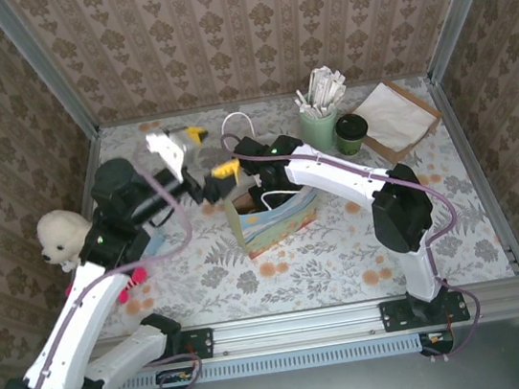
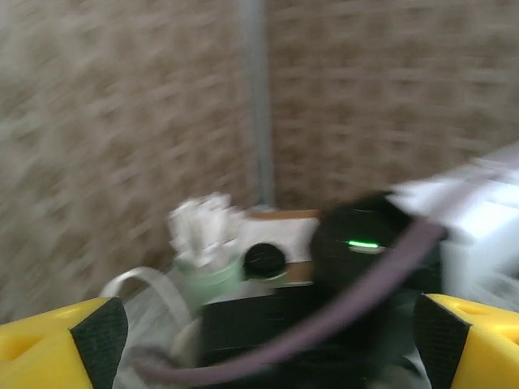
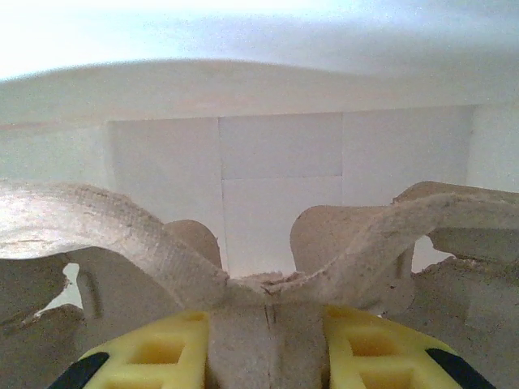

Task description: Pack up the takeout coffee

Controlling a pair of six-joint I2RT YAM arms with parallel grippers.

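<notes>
The takeout coffee [image 1: 350, 132], a dark-green cup with a black lid, stands at the back right beside the stick holder; it also appears blurred in the left wrist view [image 2: 263, 259]. My left gripper [image 1: 211, 151] hangs open above the bag's left side, with nothing between its yellow fingers [image 2: 272, 332]. My right gripper [image 3: 268, 324] is down in the mouth of the patterned paper bag [image 1: 283, 222]. It is shut on the middle ridge of a grey cardboard cup carrier [image 3: 268, 292]. The bag's white inside wall [image 3: 276, 162] rises behind the carrier.
A pale-green holder of white sticks [image 1: 319, 123] stands left of the cup. White napkins on a brown board [image 1: 392, 118] lie at the back right corner. A white plush toy [image 1: 58, 237] and a pink object [image 1: 131, 280] lie at the left. Patterned walls enclose the table.
</notes>
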